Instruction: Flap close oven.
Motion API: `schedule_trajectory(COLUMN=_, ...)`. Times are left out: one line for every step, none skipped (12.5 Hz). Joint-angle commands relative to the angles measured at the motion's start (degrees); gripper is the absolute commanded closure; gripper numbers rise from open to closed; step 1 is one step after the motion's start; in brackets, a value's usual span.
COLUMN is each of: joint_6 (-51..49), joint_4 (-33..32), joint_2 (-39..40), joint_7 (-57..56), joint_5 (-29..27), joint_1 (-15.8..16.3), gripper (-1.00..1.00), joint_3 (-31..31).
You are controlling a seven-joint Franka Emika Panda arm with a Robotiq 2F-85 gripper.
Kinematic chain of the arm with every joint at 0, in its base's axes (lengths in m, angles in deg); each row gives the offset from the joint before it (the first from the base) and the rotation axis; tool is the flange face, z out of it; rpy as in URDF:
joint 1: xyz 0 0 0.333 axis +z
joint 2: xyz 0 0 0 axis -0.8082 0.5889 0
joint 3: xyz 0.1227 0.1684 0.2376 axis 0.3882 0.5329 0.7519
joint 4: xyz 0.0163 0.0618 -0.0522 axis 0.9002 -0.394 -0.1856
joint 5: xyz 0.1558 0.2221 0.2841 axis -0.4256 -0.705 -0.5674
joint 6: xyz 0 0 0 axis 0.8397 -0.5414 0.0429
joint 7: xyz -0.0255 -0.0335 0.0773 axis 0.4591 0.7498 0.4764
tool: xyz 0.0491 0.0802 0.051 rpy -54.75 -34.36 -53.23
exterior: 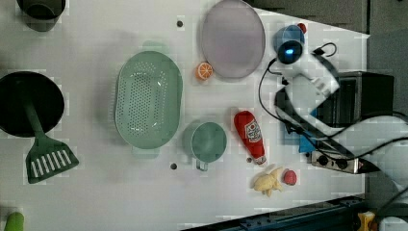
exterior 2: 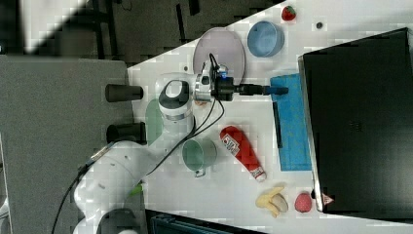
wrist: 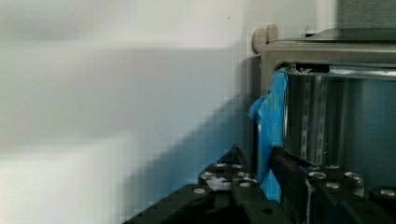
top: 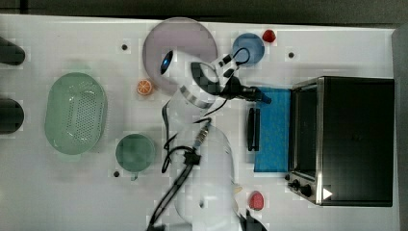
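The black oven [top: 356,139] with its silver front frame stands at the top view's right. Its blue-tinted glass door [top: 274,139] is open, held up off the table, the black bar handle [top: 253,128] along its outer edge. My gripper [top: 265,100] reaches slanting down over the table to the door's corner near the blue bowl. In the wrist view the two black fingers [wrist: 233,156] sit on either side of the blue door edge [wrist: 271,121], shut on it. The right view shows the gripper [exterior 2: 282,90] at that same door corner [exterior 2: 292,131].
A ketchup bottle [exterior 2: 242,151], a green cup [top: 135,152] and a green colander [top: 76,113] lie on the handle's side of the door. A purple plate [top: 179,38], blue bowl [top: 248,48] and orange slice [top: 144,87] lie around the arm. A red fruit [top: 256,200] lies by the knobs.
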Motion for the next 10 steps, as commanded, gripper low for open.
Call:
schedule_trajectory(joint_6=5.4, joint_4=-1.6, joint_2=-7.8, joint_7=-13.1, joint_5=-5.4, joint_1=-6.2, gripper=0.54, joint_3=0.9)
schedule_trajectory(joint_6=7.5, joint_4=-2.4, joint_2=-9.5, joint_7=-17.5, joint_5=-7.6, joint_1=-8.0, gripper=0.54, joint_3=0.9)
schedule_trajectory(joint_6=9.5, joint_4=-2.9, joint_2=-10.9, joint_7=-21.7, joint_5=-10.1, joint_1=-9.9, gripper=0.54, joint_3=0.9)
schedule_trajectory(joint_6=11.5, joint_4=-3.0, joint_2=-12.0, joint_7=-25.5, joint_5=-13.3, joint_1=-11.7, gripper=0.54, joint_3=0.9)
schedule_trajectory(joint_6=13.0, joint_4=-3.0, joint_2=-12.9, joint_7=-29.0, joint_5=-16.8, joint_1=-13.5, gripper=0.54, joint_3=0.8)
schedule_trajectory(joint_6=14.0, joint_4=-2.9, joint_2=-13.6, joint_7=-32.1, joint_5=-20.2, joint_1=-15.4, gripper=0.54, joint_3=0.8)
schedule_trajectory(joint_6=15.2, joint_4=-2.8, joint_2=-14.2, joint_7=-34.6, joint_5=-23.3, joint_1=-17.1, gripper=0.54, joint_3=0.8)
schedule_trajectory(joint_6=16.1, joint_4=-2.7, joint_2=-14.6, joint_7=-37.3, joint_5=-26.0, joint_1=-18.7, gripper=0.54, joint_3=0.8)
schedule_trajectory(joint_6=17.0, joint_4=-2.7, joint_2=-14.9, joint_7=-40.3, joint_5=-28.5, joint_1=-20.1, gripper=0.54, joint_3=0.8)
schedule_trajectory(joint_6=17.8, joint_4=-2.7, joint_2=-15.1, joint_7=-42.9, joint_5=-30.8, joint_1=-21.3, gripper=0.54, joint_3=0.8)
